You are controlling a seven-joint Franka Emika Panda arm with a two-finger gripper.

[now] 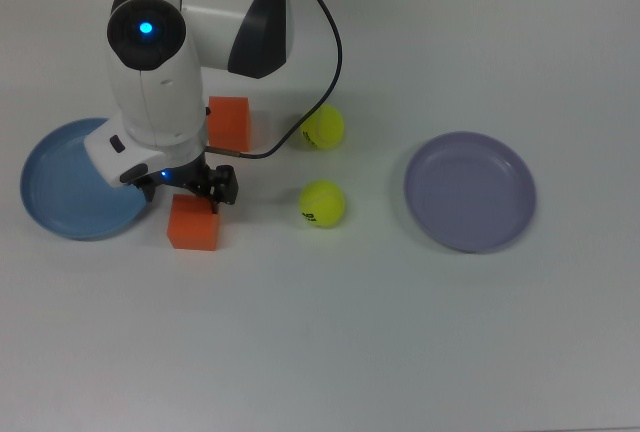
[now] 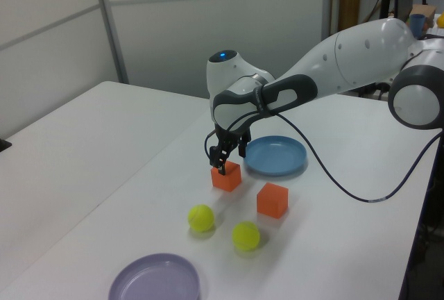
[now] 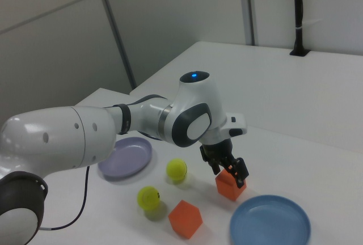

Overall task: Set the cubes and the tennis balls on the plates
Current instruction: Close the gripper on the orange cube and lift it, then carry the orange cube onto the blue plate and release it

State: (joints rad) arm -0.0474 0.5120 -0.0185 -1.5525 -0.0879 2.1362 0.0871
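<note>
Hand [image 2: 223, 163] sits at near cube [image 1: 193, 222], beside blue plate [image 1: 65, 180] on desk [image 1: 400, 332]; grip state: open. For a good grasp: centre fingers on opposite flat faces; lift straight, clear the rim.

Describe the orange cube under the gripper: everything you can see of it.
The solid orange-red cube with matte faces sits flat on the white table, close beside the light blue round plate but not on it. Its faces look plain and unmarked, its edges crisp. The black two-finger gripper is right over its top, at the edge nearest the arm; whether the fingers touch it cannot be told. The second orange-red cube stands apart from it, farther up in the top view.
</note>
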